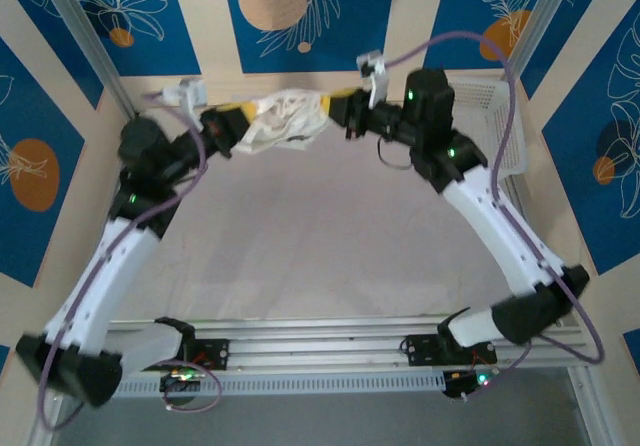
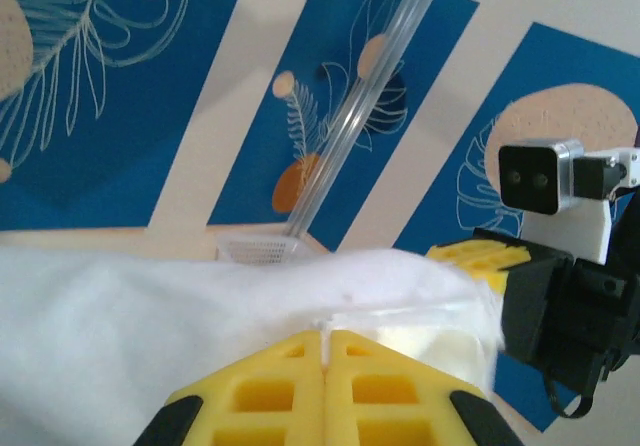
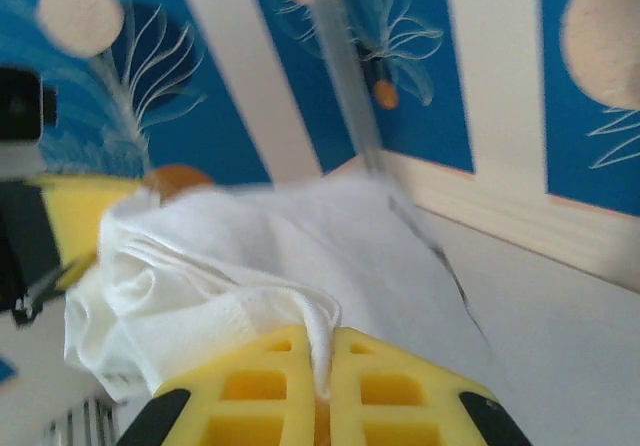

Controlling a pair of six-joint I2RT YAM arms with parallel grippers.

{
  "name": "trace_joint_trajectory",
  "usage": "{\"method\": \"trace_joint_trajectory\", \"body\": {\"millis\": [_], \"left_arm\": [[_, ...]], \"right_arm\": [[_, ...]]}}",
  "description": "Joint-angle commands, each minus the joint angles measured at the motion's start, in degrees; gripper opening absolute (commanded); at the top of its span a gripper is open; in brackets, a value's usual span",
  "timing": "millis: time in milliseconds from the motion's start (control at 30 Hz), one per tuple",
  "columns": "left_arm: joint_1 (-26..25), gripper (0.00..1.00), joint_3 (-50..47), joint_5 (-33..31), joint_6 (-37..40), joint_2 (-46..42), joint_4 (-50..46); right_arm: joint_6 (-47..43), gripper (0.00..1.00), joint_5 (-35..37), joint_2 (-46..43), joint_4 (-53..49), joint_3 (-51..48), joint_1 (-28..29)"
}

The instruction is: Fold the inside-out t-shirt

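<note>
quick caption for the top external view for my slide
Left fingers and right fingers shut on the bunched white t-shirt, held between them over the table's far edge.

The thin, bunched cloth t-shirt is white. The left gripper and right gripper have bright yellow fingers on black bodies. The flat wall panels are deep blue with white leaf outlines and tan-orange discs, split by cream stripes.
</note>
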Motion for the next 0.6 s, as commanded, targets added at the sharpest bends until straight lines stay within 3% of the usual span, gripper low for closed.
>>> {"method": "trace_joint_trajectory", "body": {"millis": [0, 100, 167, 300, 367, 567], "left_arm": [[-2.58, 0.0, -18.69, -6.09, -2.68, 1.81, -2.13], [-3.6, 0.0, -31.79, -8.36, -7.71, -4.57, -0.17], [-4.65, 0.0, -34.21, -11.63, -6.66, -10.64, -6.62], [-5.44, 0.0, -34.44, -15.13, -3.45, -22.25, -20.74], [-5.44, 0.0, -35.23, -15.21, -3.94, -25.78, -22.36], [-5.53, 0.0, -35.13, -14.74, -3.79, -23.7, -21.0]], "right_arm": [[-1.82, 0.0, -0.36, 0.43, 13.57, -20.67, 0.08], [3.05, 0.0, -2.8, -0.71, 25.92, -36.9, 0.92], [6.14, 0.0, -4.89, -1.06, 28.82, -42.94, 2.07], [8.12, 0.0, -5.7, -4.37, 20.64, -44.74, 5.97], [9.34, 0.0, -1.07, -6.63, 17.75, -44.95, 7.45], [9.08, 0.0, -0.11, -9.18, 20.0, -45.52, 6.8]]}}
